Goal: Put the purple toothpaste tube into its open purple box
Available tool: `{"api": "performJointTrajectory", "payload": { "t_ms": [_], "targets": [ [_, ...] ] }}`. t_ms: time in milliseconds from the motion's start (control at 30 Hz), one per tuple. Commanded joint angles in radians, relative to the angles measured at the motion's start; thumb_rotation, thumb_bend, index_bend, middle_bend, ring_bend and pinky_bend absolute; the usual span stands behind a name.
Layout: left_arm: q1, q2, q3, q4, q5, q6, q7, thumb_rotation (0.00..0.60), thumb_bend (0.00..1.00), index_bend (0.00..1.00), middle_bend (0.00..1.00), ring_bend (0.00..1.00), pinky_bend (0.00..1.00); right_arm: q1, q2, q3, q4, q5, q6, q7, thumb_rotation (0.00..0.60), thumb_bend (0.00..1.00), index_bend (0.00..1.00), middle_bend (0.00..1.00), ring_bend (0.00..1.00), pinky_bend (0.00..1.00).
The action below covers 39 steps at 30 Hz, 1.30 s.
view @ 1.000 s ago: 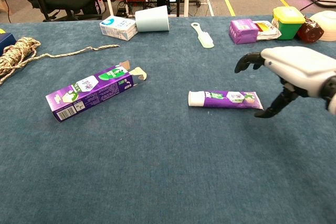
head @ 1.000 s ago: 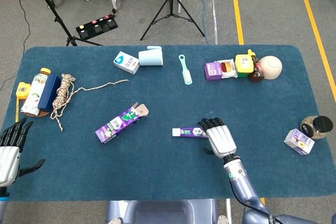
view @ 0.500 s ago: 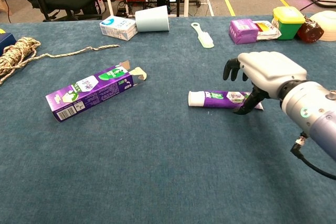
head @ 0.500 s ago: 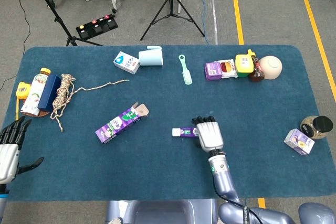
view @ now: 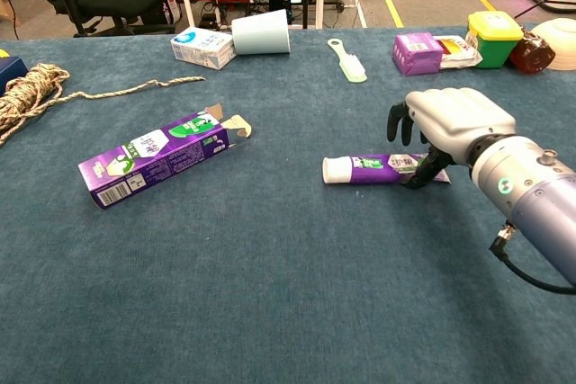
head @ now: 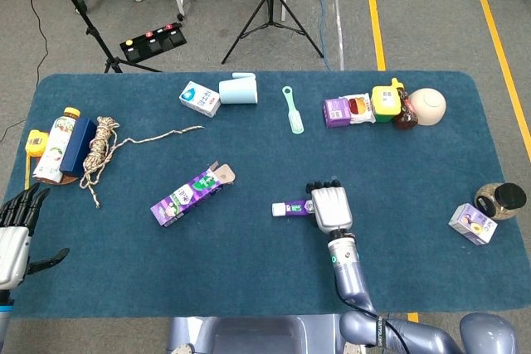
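Since one second ago, the right hand (view: 447, 120) has moved to the left and now sits over the flat end of the purple toothpaste tube (view: 373, 168). Its fingers (view: 399, 123) curl down on the far side of the tube and the thumb reaches down on the near side and seems to touch the tube, but the tube lies flat on the surface (view: 270, 285) and I cannot tell if the hand really grips it. In the head view the right hand (head: 331, 207) covers the right part of the tube (head: 291, 208), and the white cap and part of the purple body show at the left.

The open purple box (view: 155, 157) lies on its side, well apart to the left of the tube, with its open flaps towards the tube. In the head view the box (head: 187, 196) lies diagonally.

The left hand (head: 15, 225) is at the left edge of the surface, near the front, with the fingers spread and nothing in it; it has hardly changed its place.

At the far side there are a small milk carton (view: 202, 48), a light blue cup (view: 261, 33) on its side, and a green brush (view: 348, 60).
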Motion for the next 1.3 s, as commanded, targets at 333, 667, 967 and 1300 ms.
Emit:
{"api": "performJointTrajectory", "payload": {
  "t_ms": [333, 667, 967, 1300],
  "targets": [
    [0.0, 0.0, -0.004, 0.002, -0.006, 0.0, -0.004, 0.6, 0.05, 0.0, 0.0, 0.0, 0.07, 0.035, -0.01, -0.016, 0.023, 0.025, -0.03, -0.007, 0.6, 0.28, 0.43, 0.45, 0.45, 0.34],
    [-0.003, -0.003, -0.006, 0.003, -0.01, -0.005, 0.001, 0.6, 0.05, 0.0, 0.0, 0.0, 0.07, 0.052, -0.025, -0.026, 0.061, 0.015, -0.018, 0.007, 0.6, 0.37, 0.55, 0.56, 0.55, 0.42],
    [-0.042, -0.025, -0.024, 0.016, -0.044, -0.07, -0.002, 0.6, 0.07, 0.0, 0.0, 0.0, 0.07, 0.036, 0.05, -0.074, -0.018, -0.076, 0.015, 0.053, 0.6, 0.43, 0.55, 0.57, 0.56, 0.42],
    [-0.221, -0.062, -0.138, -0.001, -0.229, -0.346, -0.052, 0.6, 0.08, 0.0, 0.0, 0.0, 0.07, 0.019, 0.196, -0.108, -0.158, -0.178, 0.071, 0.03, 0.6, 0.44, 0.57, 0.58, 0.57, 0.43]
  ]
}}
